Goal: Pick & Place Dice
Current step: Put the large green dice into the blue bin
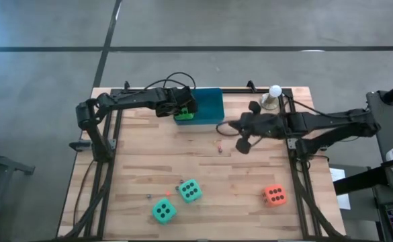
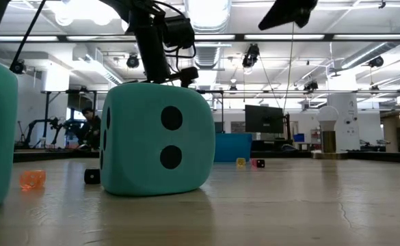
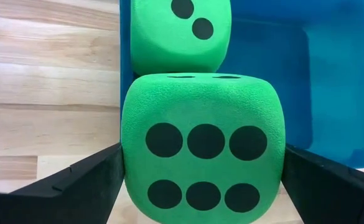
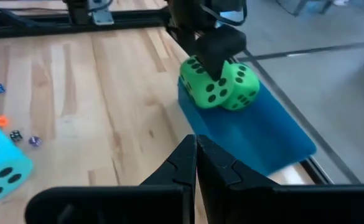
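Note:
Two bright green dice lie in the blue tray (image 1: 213, 101) at the table's far middle. My left gripper (image 3: 201, 152) is open over the tray's left end. Its fingers stand on either side of the nearer green die (image 3: 203, 137), whose six-pip face points at the wrist camera. The other green die (image 3: 178, 37) sits just beyond it. Two teal dice (image 1: 190, 191) (image 1: 163, 211) and the orange-red die (image 1: 274, 195) rest on the table near its front edge. My right gripper (image 4: 197, 146) is shut on nothing, above the table to the right of the tray. My left gripper comes at the nearer green die slanting down from the table's left, one finger (image 3: 94, 180) along each of two opposite sides. The die looks undented and higher than its neighbour (image 4: 241, 87). Whether the fingers touch it, I cannot tell.
A small white ball on a metal stand (image 1: 275, 92) stands at the far right, close to my right arm. Tiny dice lie scattered mid-table (image 1: 217, 144) and by the teal dice (image 2: 32, 179). A person (image 2: 90, 126) sits in the room behind.

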Controlling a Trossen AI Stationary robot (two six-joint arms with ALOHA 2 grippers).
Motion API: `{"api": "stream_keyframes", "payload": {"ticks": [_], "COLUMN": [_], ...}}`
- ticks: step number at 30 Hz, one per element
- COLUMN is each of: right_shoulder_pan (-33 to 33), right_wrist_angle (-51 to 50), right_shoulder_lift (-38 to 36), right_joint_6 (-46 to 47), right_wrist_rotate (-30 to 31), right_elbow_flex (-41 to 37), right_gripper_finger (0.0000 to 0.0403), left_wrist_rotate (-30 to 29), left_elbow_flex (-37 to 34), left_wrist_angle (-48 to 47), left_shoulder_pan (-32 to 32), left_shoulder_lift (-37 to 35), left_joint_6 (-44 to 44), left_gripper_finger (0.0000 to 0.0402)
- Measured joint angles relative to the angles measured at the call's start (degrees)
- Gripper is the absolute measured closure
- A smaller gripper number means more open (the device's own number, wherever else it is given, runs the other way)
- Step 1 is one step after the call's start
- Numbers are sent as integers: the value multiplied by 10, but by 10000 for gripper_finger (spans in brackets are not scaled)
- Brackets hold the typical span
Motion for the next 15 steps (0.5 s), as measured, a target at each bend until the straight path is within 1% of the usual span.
{"api": "stream_keyframes", "payload": {"ticks": [4, 8, 11, 15], "right_shoulder_pan": [-52, -90, -103, -115], "right_wrist_angle": [65, 167, 246, 306], "right_shoulder_lift": [-5, 10, 33, 79], "right_joint_6": [-41, -88, -121, -150], "right_wrist_rotate": [-71, -140, -146, -148], "right_elbow_flex": [-50, -95, -119, -128], "right_gripper_finger": [394, 394, 394, 394], "left_wrist_rotate": [0, 1, 1, 8], "left_elbow_flex": [0, 0, 0, 0], "left_wrist_angle": [0, 1, 1, 1], "left_shoulder_pan": [0, 0, 0, 0], "left_shoulder_lift": [0, 0, 0, 0], "left_joint_6": [0, 0, -1, -2], "left_gripper_finger": [6, 4, 3, 5]}}
